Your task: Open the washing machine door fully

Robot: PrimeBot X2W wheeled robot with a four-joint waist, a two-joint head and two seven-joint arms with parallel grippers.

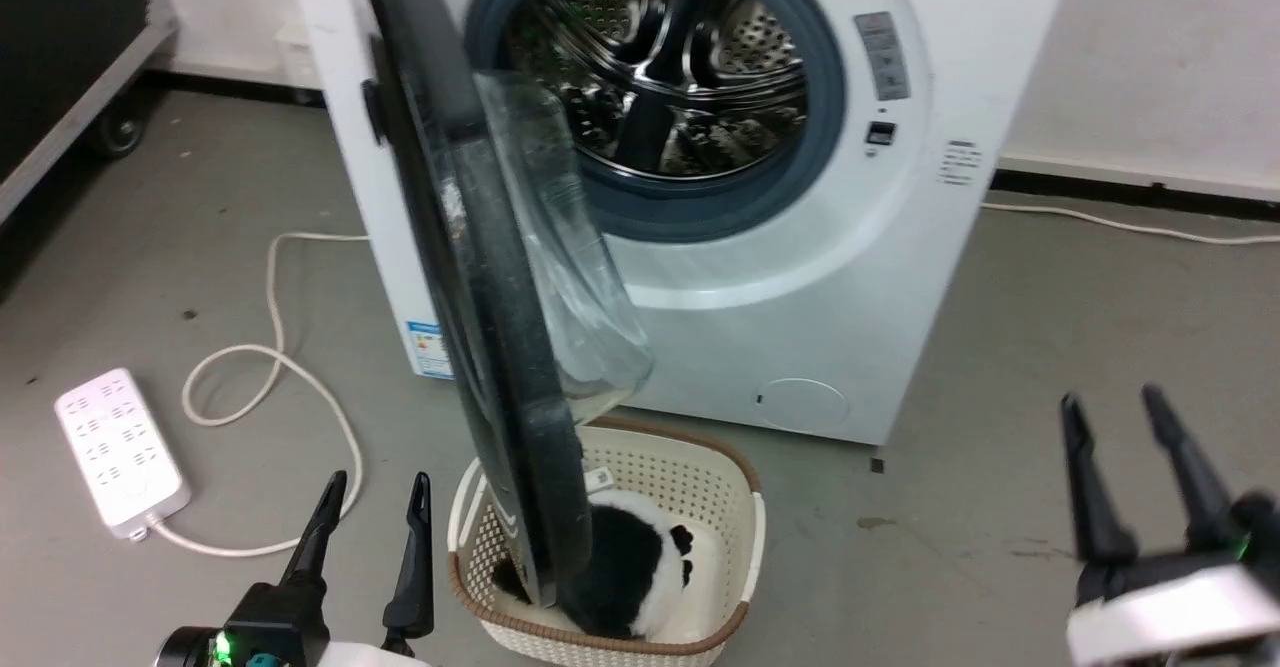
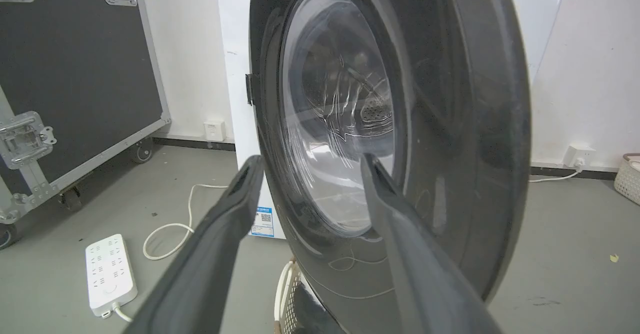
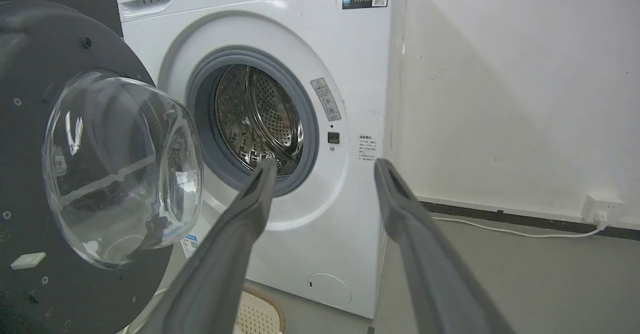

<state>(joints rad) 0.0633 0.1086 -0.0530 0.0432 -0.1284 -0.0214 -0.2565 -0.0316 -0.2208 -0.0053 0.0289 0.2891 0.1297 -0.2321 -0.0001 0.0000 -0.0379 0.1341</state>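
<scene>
Left gripper (image 1: 378,482) and right gripper (image 1: 1110,399) gaped empty. Washing machine door (image 1: 500,347) stood edge-on at the machine's (image 1: 830,287) left edge, bowl facing right.

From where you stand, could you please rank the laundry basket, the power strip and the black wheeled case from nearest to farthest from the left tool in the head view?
From the left tool:
1. Laundry basket, on the floor just to its right.
2. Power strip, on the floor farther to its left.
3. Black wheeled case, far off at the upper left.
</scene>
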